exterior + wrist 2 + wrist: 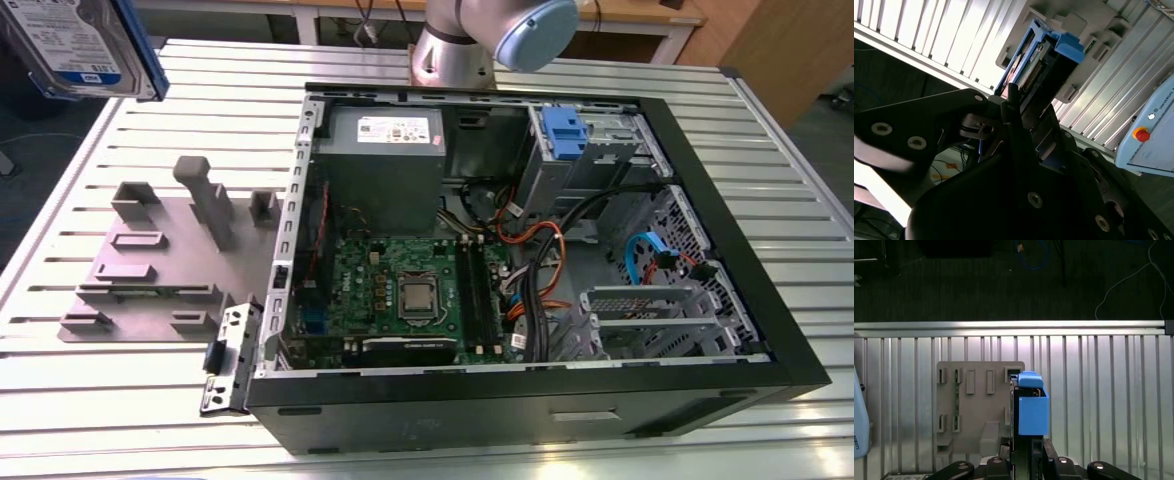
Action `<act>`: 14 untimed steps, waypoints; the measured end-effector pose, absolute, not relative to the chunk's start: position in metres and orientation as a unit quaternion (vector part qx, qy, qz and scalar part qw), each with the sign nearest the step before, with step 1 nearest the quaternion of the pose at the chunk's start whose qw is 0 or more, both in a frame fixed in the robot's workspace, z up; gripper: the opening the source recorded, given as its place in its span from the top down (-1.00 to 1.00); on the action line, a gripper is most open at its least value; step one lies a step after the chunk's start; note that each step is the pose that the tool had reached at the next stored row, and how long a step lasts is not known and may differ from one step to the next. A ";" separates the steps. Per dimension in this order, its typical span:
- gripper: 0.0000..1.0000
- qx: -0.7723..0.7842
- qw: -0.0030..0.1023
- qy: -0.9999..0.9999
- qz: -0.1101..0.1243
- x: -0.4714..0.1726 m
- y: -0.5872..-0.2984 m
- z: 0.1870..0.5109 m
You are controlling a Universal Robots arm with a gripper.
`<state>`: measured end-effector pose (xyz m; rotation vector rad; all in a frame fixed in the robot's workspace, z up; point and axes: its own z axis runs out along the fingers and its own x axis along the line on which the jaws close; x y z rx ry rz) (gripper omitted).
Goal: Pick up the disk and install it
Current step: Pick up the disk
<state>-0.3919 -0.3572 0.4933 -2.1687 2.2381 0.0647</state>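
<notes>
- My gripper (1024,450) pinched the flat silver metal disk (78,45), high in the upper left of the exterior view.
- I judged it stiff, weighty and shock-fragile, best gripped by its blue plastic carrier (1032,412) edges.

Disk (74,45), aloft at the exterior view's left: cropped by the top and left edges, label only partly in frame. Arm (487,40): cut off by the top edge. In both wrist views the hand (1026,447), clamped on the disk, hides the disk's near end and is itself cropped by the frame. Pale control pendant (1150,131): cropped at the frame's edge.
</notes>
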 end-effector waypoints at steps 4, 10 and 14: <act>0.31 -0.696 0.012 0.718 0.021 -0.391 -0.357 0.493; 0.31 -0.696 0.012 0.718 0.021 -0.381 -0.357 0.493; 0.31 -0.696 0.012 0.718 0.021 -0.372 -0.357 0.493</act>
